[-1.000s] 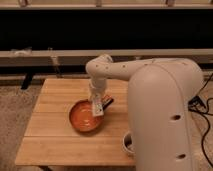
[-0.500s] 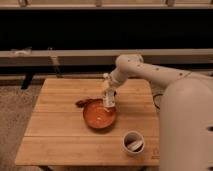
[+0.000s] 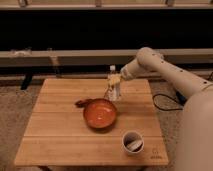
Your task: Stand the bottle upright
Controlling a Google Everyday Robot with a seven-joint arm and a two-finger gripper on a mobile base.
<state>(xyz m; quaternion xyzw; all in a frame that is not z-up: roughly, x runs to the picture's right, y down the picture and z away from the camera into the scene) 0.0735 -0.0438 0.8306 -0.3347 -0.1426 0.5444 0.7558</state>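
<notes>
Gripper (image 3: 117, 80) at the upright bottle (image 3: 112, 93) beyond the bowl (image 3: 100, 113), held above the table: seat its base flat on the table (image 3: 55, 125) before letting go

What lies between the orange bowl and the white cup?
Only bare tabletop, as the camera view shows. The gripper is at the bottle.

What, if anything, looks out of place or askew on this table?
Nothing stands out. The bottle is held upright above the table behind the bowl, with the gripper at its upper part. The cup is upright too, and nothing looks spilled.
</notes>
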